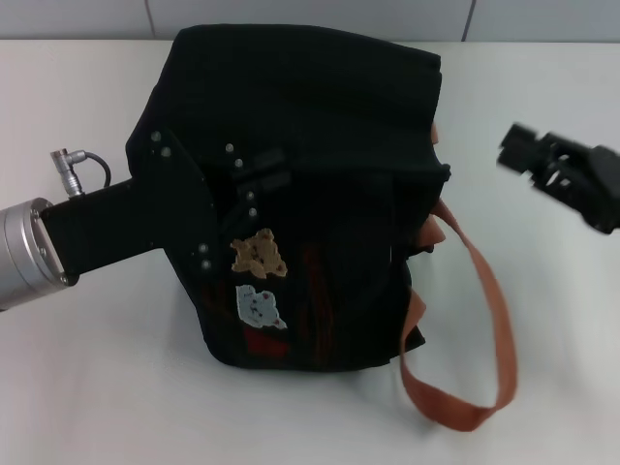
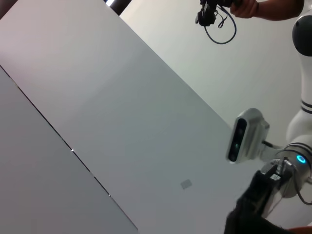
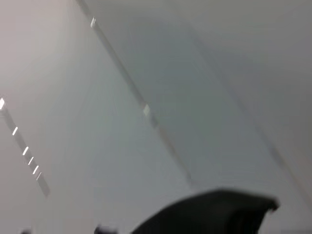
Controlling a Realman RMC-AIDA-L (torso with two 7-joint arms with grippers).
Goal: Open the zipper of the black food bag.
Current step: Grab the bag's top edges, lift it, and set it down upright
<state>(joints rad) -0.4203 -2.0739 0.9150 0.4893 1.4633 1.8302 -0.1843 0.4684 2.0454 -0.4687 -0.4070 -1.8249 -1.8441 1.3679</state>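
Your bag (image 1: 310,174) stands on the white table (image 1: 87,387), about mid-view from the head camera, its patched front face turned toward you and one orange strap (image 1: 484,320) trailing off its right side onto the table. The left gripper (image 1: 242,179) lies against the bag's left upper face, dark on dark; you cannot tell whether its fingers are spread or closed, or whether they have hold of any fabric. The right gripper (image 1: 528,155) hovers in the air off the bag's right upper corner, near it but apart, and its fingers cannot be read either.

The zipper itself does not show clearly: no silver pull can be picked out on the black top. By judgement it runs along the top edge, so its long axis probably lies left to right across the view, between the two grippers. That puts the top seam to the left of the right gripper and a little above it. The left one is nearer the bag, seemingly placed to brace it, which leaves the right as the likelier one to go for the pull.

Mind the strap ends bunched at the right upper corner (image 1: 436,136): they sit just below the right gripper's way to the seam. Neither wrist view shows the bag's top usefully
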